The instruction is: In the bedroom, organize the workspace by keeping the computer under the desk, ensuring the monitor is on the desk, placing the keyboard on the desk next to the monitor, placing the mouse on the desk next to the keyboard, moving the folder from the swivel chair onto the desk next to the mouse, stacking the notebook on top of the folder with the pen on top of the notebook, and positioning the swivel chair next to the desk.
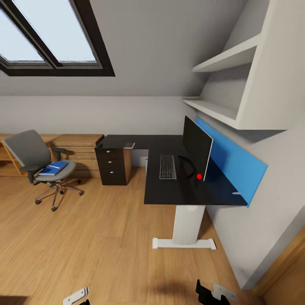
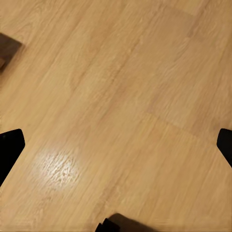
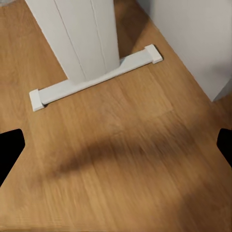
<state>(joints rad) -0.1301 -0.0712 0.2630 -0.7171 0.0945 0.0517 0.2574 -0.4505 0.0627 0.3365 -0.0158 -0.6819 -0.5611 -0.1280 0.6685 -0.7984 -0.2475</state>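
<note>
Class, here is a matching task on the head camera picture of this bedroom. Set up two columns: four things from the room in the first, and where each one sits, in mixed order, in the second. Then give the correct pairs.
Column one:
1. folder
2. keyboard
3. notebook
4. swivel chair

Column two:
A. on the desk, in front of the monitor
B. on the wooden floor, apart from the desk
C. on the chair's seat
D. on the desk's far wing, above the drawers

Pairs: 1-C, 2-A, 3-D, 4-B

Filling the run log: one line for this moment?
stage: approach | folder on swivel chair | keyboard, monitor on desk | grippers open, empty
</note>
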